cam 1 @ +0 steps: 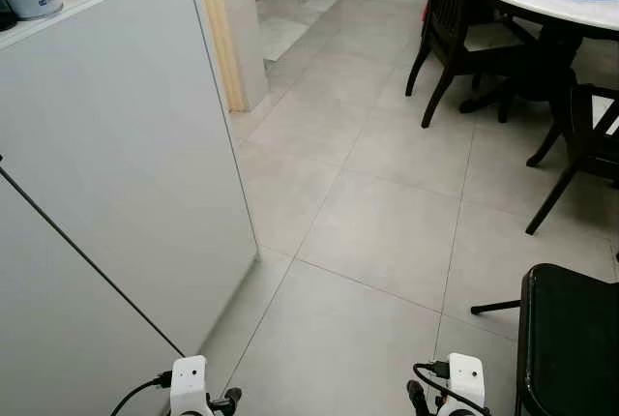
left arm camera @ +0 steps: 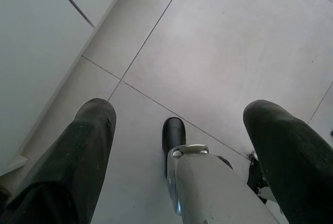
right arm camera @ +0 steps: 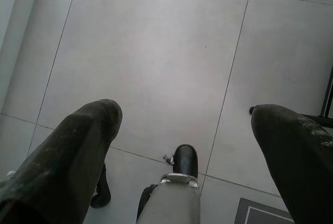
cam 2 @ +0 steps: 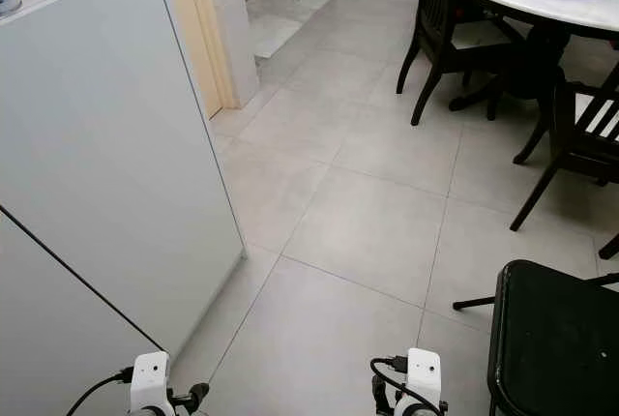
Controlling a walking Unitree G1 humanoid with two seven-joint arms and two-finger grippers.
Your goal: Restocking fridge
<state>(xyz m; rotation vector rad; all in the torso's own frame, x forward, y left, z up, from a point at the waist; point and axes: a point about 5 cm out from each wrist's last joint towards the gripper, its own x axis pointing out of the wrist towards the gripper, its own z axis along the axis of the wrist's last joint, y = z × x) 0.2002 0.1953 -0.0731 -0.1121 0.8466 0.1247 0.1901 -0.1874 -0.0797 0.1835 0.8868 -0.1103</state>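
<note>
My arms hang low at the bottom edge of the head views, both pointing down at the tiled floor. My left gripper is spread wide and grasps nothing; my right gripper is likewise splayed and bare. A white cabinet with its doors shut fills the left side of the head view. That view also shows a dark chair and a table at upper right, while the wrist views show my gripper fingers over the tiles.
</note>
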